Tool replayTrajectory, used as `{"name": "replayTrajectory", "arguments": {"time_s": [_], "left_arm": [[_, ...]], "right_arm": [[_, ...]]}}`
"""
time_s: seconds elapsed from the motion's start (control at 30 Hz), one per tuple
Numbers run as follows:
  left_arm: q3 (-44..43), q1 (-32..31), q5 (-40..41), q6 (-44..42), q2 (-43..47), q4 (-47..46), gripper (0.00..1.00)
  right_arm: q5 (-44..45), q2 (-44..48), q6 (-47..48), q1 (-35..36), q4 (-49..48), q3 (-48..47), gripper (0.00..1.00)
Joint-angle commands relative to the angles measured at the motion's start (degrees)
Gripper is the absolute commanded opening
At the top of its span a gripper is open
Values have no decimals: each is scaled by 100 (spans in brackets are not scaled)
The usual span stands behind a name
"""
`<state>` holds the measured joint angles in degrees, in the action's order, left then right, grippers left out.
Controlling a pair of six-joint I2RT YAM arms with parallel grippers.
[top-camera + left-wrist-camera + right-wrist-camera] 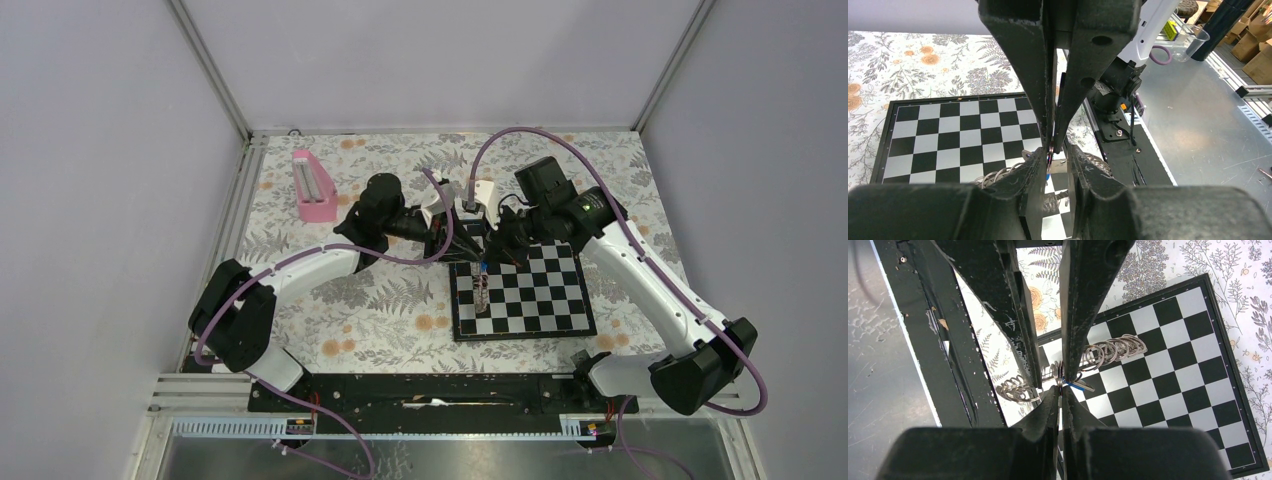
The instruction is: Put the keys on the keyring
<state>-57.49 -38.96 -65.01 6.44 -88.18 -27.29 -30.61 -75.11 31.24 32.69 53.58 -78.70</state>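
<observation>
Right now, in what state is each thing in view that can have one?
right gripper: shut on a thin loop of the keyring.
left gripper: set astride the keyring; whether it grips, unclear.
keyring: held between both grippers over the chessboard.
key: blue head beside the pinched loop; whether threaded, cannot tell.
chessboard: lying flat.

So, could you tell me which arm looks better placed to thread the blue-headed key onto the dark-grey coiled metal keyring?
Right, probably. The right gripper is pinched shut on a thin metal loop right beside the blue-headed key, while the left gripper merely straddles the dark-grey coiled keyring, apparently steadying it.
</observation>
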Motion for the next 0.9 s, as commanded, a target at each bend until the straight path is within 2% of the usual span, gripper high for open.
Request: {"name": "replayTrajectory", "arguments": {"time_s": [0.0, 0.17, 0.67, 0.87], "left_arm": [[-10, -50, -196, 93, 74, -417, 23], [8, -54, -196, 95, 54, -418, 17], [141, -94, -230, 42, 18, -441, 16], [134, -94, -244, 65, 20, -467, 7]], "right_arm": [[-73, -5, 32, 62, -65, -212, 0], [-73, 20, 18, 60, -109, -181, 0], [-41, 96, -10, 62, -186, -147, 0], [-43, 103, -20, 62, -201, -147, 0]]}}
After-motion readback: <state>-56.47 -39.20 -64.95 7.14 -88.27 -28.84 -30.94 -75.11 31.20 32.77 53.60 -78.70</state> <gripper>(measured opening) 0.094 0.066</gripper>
